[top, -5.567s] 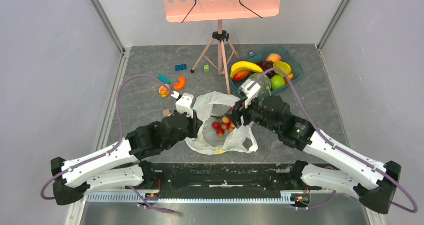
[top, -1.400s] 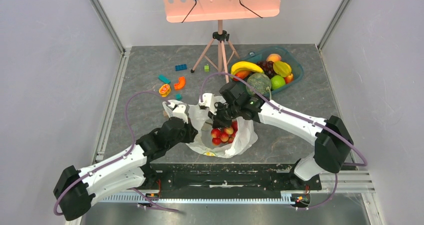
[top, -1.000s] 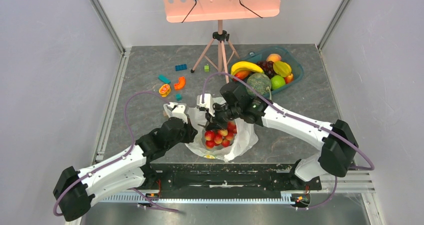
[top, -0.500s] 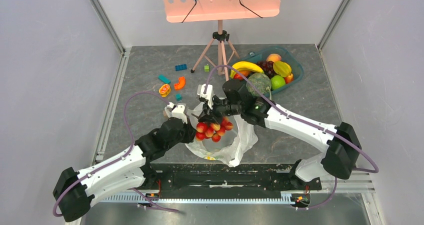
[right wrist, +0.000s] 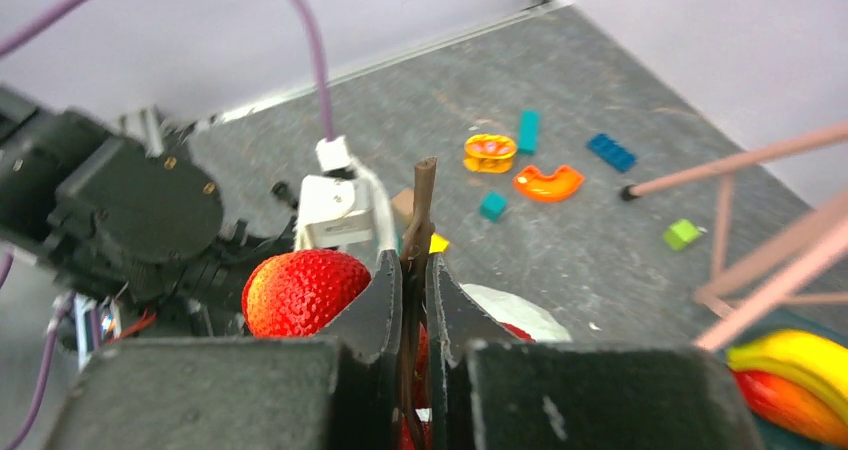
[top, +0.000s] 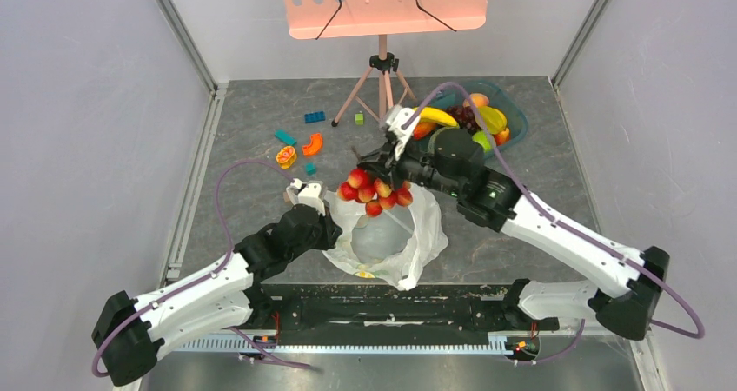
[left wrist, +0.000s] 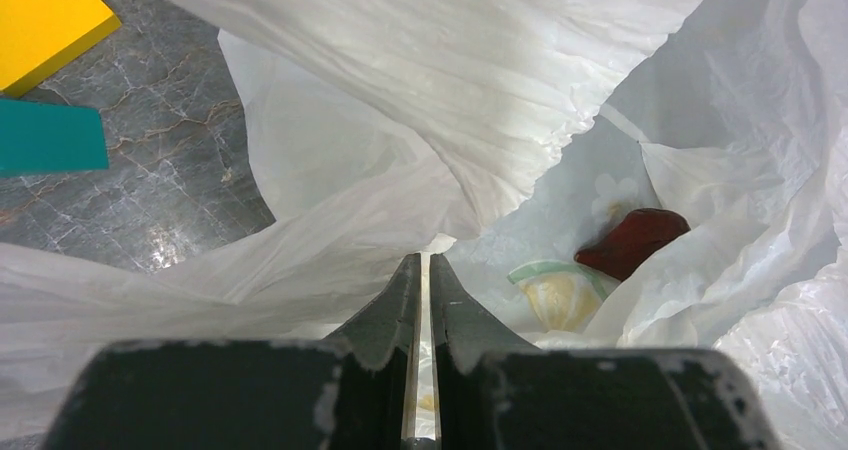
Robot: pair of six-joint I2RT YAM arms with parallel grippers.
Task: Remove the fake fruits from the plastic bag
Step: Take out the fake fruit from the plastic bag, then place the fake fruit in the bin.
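Cluster of red-pink balls (top: 375, 191) hangs over the far rim of the plastic bag (top: 423, 235), its brown stem (right wrist: 424, 185) pinched tight in the right gripper (right wrist: 413, 260). The left gripper (left wrist: 421, 267), fingers nearly together, clamps the bag's edge.

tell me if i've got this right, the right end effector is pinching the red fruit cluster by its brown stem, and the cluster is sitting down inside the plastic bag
Not quite. The right end effector does pinch the red fruit cluster by its brown stem, but the cluster hangs in the air over the far rim of the plastic bag, not down inside it. The top external view shows this.
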